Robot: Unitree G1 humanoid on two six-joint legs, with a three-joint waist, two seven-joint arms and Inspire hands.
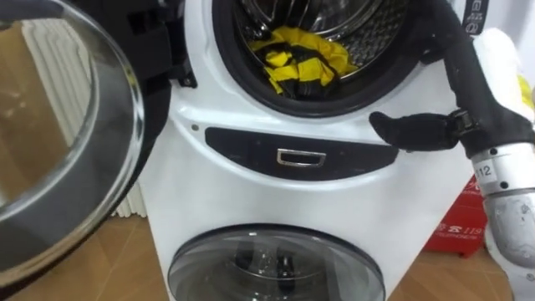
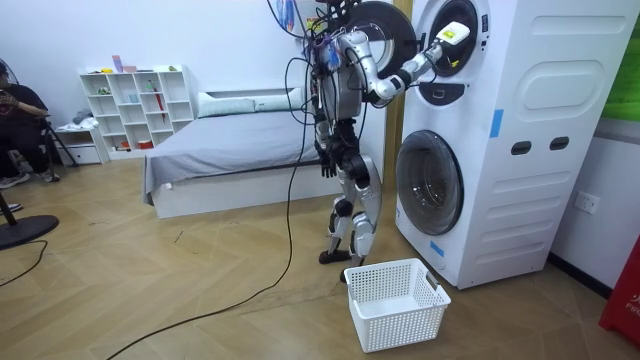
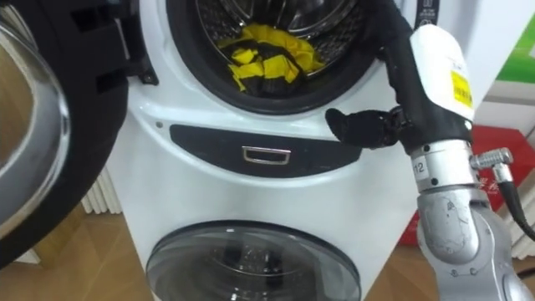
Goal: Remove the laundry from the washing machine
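- Door of the upper drum stood swung wide at the eye views' left, its glass bowl closest to the lens.
- Right hand was up at the right edge of the drum mouth. Thumb was splayed out across the white front below the rim. Fingers were stretched up along the dark seal, curled round nothing seen, their tips cut off at the top edge.
- Clothes, yellow and black, lay bunched in the drum bottom, just inside the rim. They were left of the hand and apart from it.
- Washer was stacked: a dark panel sat under the open drum, and a lower door was shut.
- A red box sat low beside the washer on the right.
- The room view added the wider scene. The robot stood upright facing the washer, right arm raised to the upper drum.
- Left hand hung at hip level by the body; I could not tell its fingers' state.
- A white basket sat on the floor near the robot's feet, before the lower door.
- The room view also held a bed, a shelf and a seated person at the far left, well apart from the washer.
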